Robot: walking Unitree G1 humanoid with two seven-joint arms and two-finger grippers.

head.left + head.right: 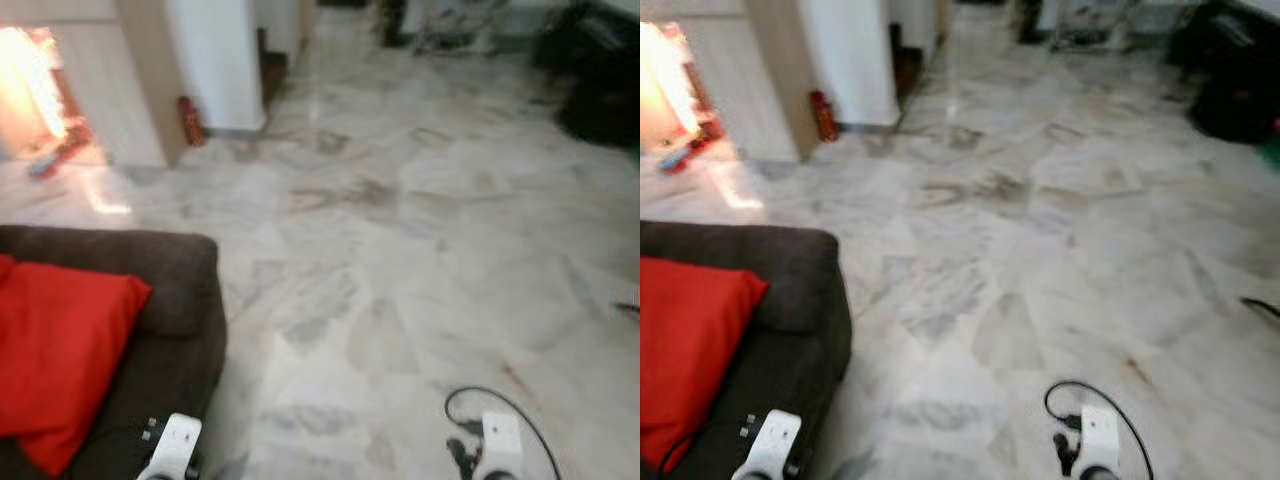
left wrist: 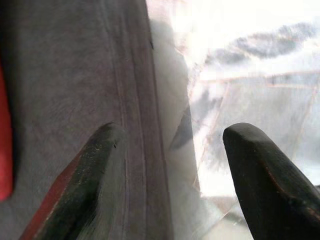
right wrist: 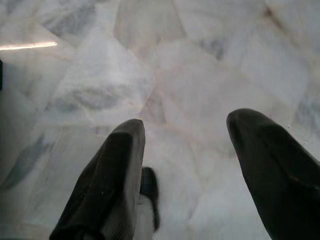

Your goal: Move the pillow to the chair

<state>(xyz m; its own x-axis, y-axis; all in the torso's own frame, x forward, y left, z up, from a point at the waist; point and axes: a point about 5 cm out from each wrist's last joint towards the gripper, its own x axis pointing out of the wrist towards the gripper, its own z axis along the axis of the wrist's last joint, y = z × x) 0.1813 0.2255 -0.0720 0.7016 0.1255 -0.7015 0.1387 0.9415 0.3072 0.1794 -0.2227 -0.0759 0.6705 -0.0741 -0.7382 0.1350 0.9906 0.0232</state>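
Black left tool (image 2: 172,165) agape, empty.

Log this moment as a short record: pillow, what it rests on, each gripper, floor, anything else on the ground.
pillow: red pillow lying on the seat, not held
support: dark brown sofa, at the robot's left
left gripper: left gripper open, empty, over the sofa's outer edge where it meets the floor
right gripper: right gripper open, empty, above bare floor
floor: pale marble tiles
other: red fire extinguisher standing at the foot of a white pillar
chair: cannot tell which thing is the target chair
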